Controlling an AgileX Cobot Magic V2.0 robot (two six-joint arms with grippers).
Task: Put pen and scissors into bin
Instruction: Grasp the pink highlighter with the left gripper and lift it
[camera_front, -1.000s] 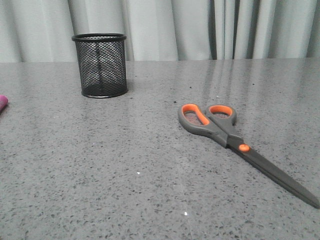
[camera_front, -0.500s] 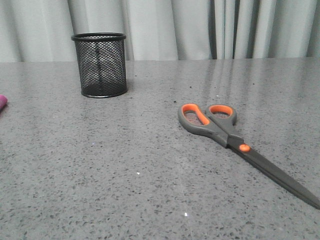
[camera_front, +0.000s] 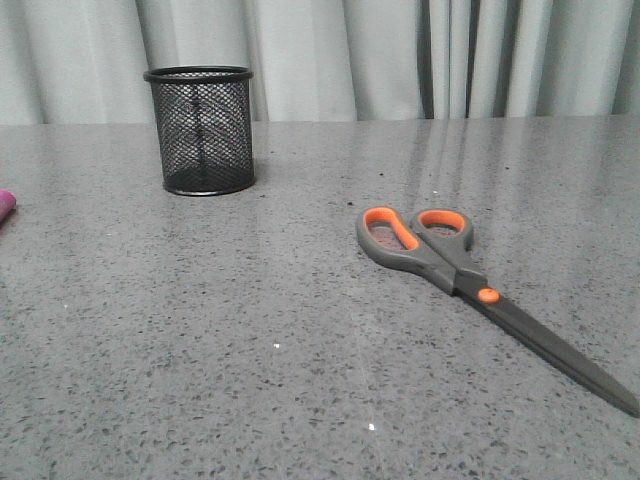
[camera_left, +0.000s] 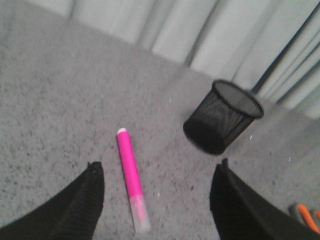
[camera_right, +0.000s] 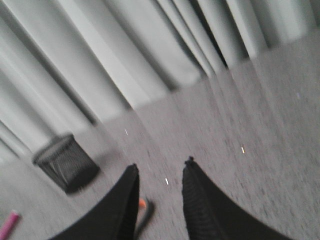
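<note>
a slim magenta-pink pen (camera_left: 131, 185) is seen lying flat between the wide-spread fingers of the left gripper (camera_left: 156, 200), its long axis pointing away. a black wire-mesh cup (camera_left: 221, 116) stands beyond. the right gripper (camera_right: 159, 200) seems slightly apart, empty, near grey-handled scissors (camera_front: 470, 290).

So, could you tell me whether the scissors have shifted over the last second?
No. The scissors lie in the same spot, right of the mesh pen cup.
</note>
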